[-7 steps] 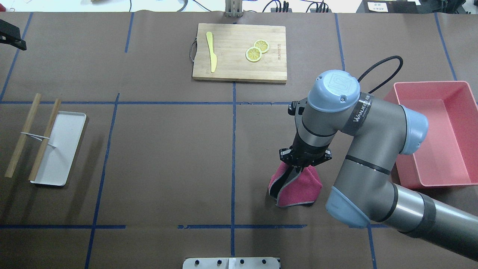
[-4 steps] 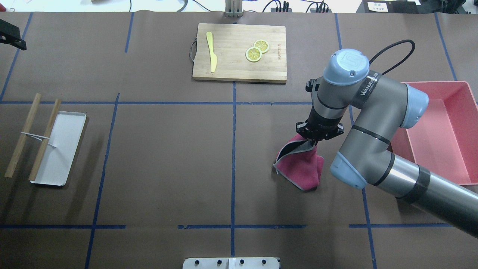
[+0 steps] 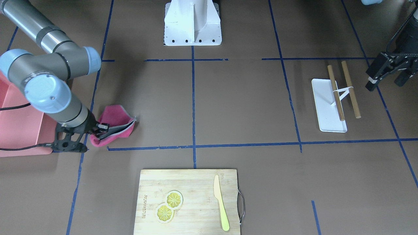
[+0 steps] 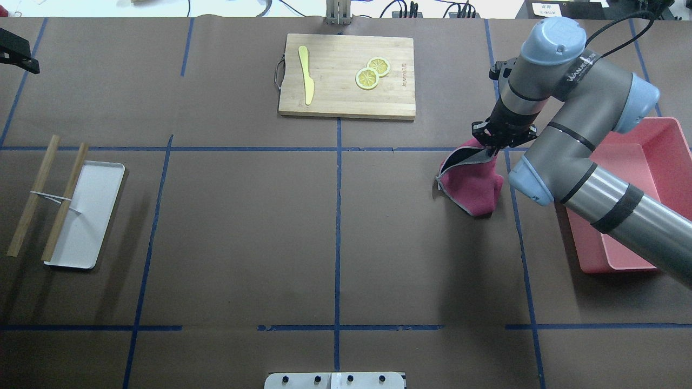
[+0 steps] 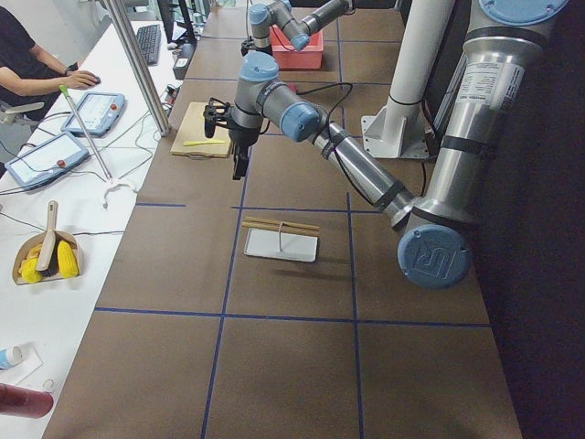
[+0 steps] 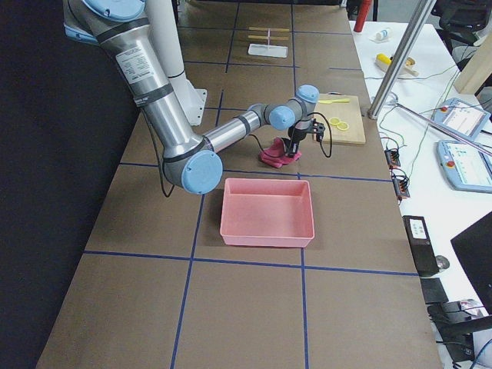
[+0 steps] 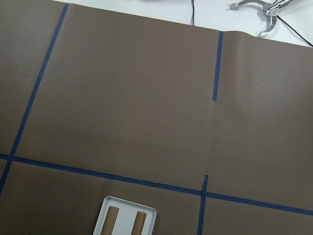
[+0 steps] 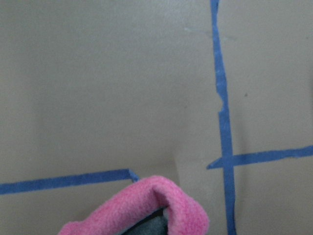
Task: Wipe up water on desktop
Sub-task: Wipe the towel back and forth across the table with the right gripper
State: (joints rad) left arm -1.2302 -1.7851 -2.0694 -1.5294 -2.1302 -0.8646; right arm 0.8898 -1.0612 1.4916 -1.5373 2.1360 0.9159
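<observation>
The desktop (image 4: 243,227) is brown paper with blue tape lines; I see no water on it. My right gripper (image 4: 493,148) is shut on the top fold of a pink cloth (image 4: 473,183), whose lower part drags on the desktop beside a tape crossing. The gripper (image 3: 98,129) and cloth (image 3: 114,119) also show in the front view, and the cloth's edge shows in the right wrist view (image 8: 146,205). My left gripper (image 3: 387,76) hangs open and empty at the far left of the table, above the desktop.
A pink bin (image 4: 649,178) stands right of the cloth. A bamboo cutting board (image 4: 346,102) with a yellow knife and lemon slices lies at the back centre. A white tray (image 4: 94,216) with two wooden sticks lies at the left.
My right gripper has dragged the pink cloth away from the robot and to the right, from the middle of its cell up to the tape line. The left arm has not moved.
</observation>
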